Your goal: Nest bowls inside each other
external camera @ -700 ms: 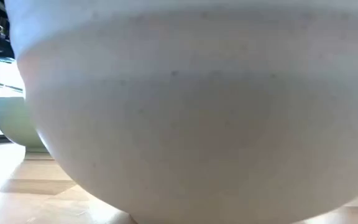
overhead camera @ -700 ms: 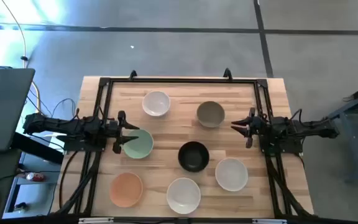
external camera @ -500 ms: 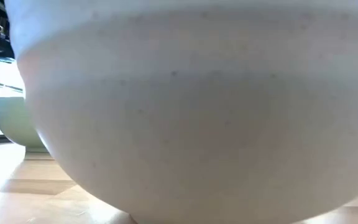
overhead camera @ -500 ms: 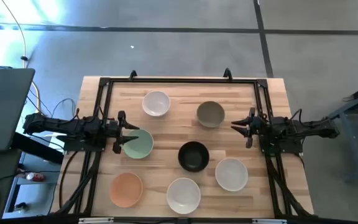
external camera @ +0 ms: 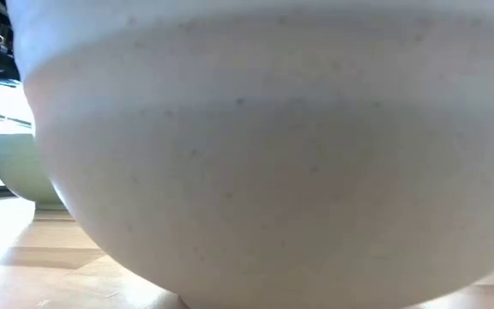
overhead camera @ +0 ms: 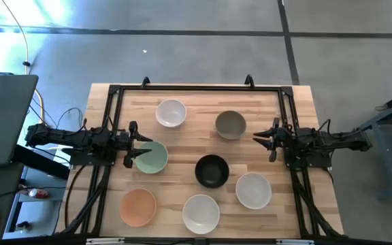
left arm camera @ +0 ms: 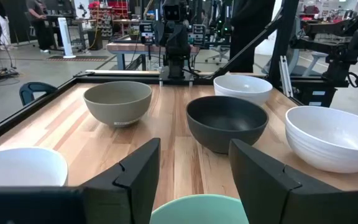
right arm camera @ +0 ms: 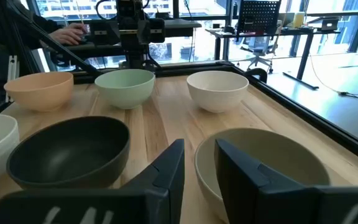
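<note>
Nesting has not begun: seven bowls sit apart on the wooden table (overhead camera: pixel 284 211). Left gripper (overhead camera: pixel 134 153) hangs parted and empty at the mint green bowl (overhead camera: pixel 151 157); right gripper (overhead camera: pixel 265 139) waits parted and empty beside the grey bowl (overhead camera: pixel 231 124). Black bowl (overhead camera: pixel 211 171) sits centre, peach bowl (overhead camera: pixel 138 206) near the front. A white bowl (external camera: pixel 273 154) blocks the low camera.

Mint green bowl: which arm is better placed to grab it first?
Left. The left gripper is open at the mint green bowl, its rim between the fingers in the left wrist view. The right gripper sits across the table by the grey bowl.
</note>
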